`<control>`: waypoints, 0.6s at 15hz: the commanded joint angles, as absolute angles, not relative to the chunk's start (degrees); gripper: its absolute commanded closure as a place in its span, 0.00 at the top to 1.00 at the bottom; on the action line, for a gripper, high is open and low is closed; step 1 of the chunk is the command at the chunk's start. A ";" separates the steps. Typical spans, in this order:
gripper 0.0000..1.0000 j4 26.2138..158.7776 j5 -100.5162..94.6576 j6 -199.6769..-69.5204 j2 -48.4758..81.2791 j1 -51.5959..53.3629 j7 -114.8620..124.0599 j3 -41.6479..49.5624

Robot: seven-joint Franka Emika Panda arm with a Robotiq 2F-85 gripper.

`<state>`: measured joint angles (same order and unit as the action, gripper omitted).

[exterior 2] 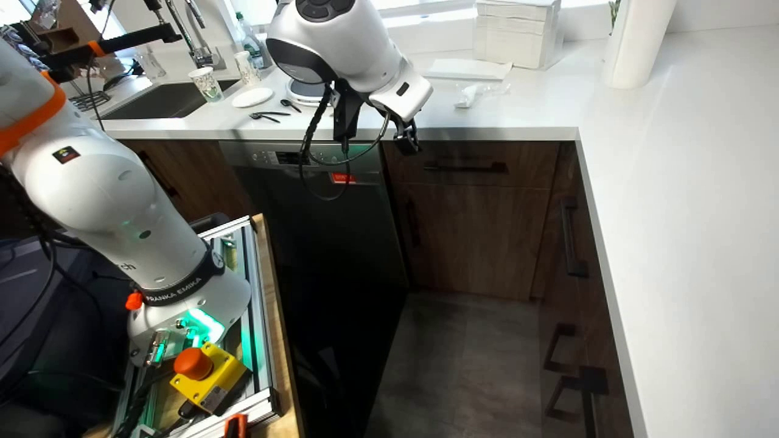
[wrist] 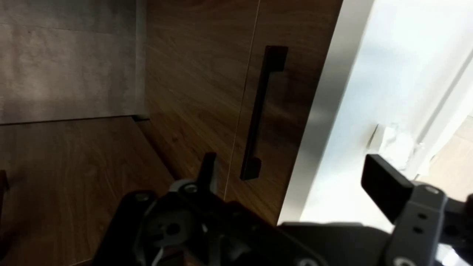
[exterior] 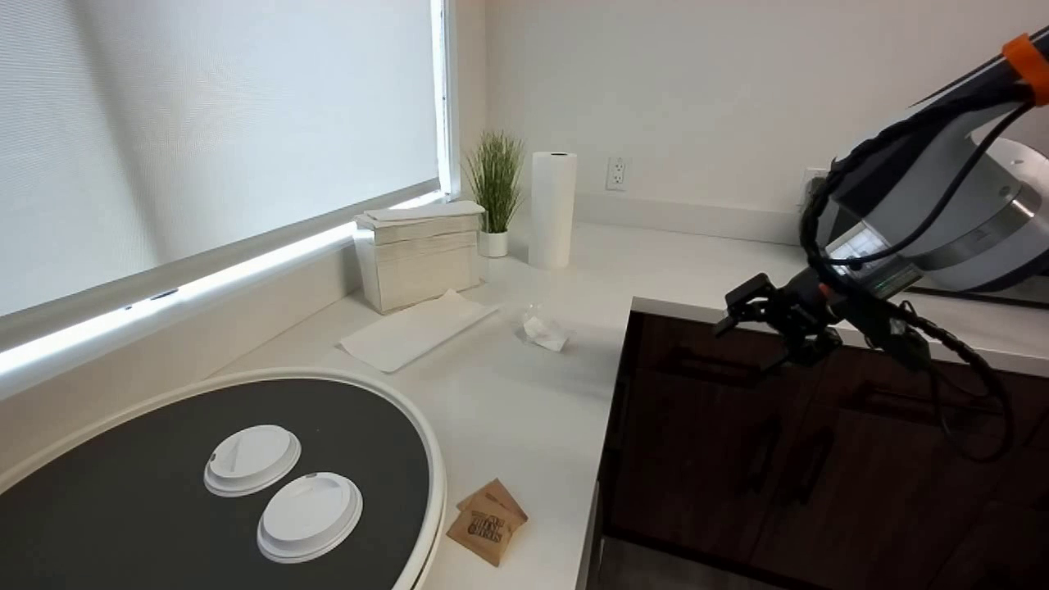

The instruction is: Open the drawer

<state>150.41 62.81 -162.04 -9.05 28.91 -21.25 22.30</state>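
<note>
With fingers (wrist: 386, 184) spread, grasping nothing; near but apart from the handle (wrist: 257, 114) of the drawer (wrist: 284, 111), closed beneath the counter (wrist: 391, 85); judged only at the approach; yet to grip and pull

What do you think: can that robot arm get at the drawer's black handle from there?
Probably yes: in the wrist view the open gripper faces the handle of the drawer, with nothing showing in between. It would likely need to move closer.
</note>
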 commanded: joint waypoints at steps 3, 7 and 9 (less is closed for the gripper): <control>1.00 142.50 79.77 -160.80 5.34 30.74 -30.05 22.77; 1.00 137.39 90.94 -155.79 14.15 28.67 -43.88 21.84; 1.00 134.83 95.62 -151.73 19.21 27.65 -50.94 21.51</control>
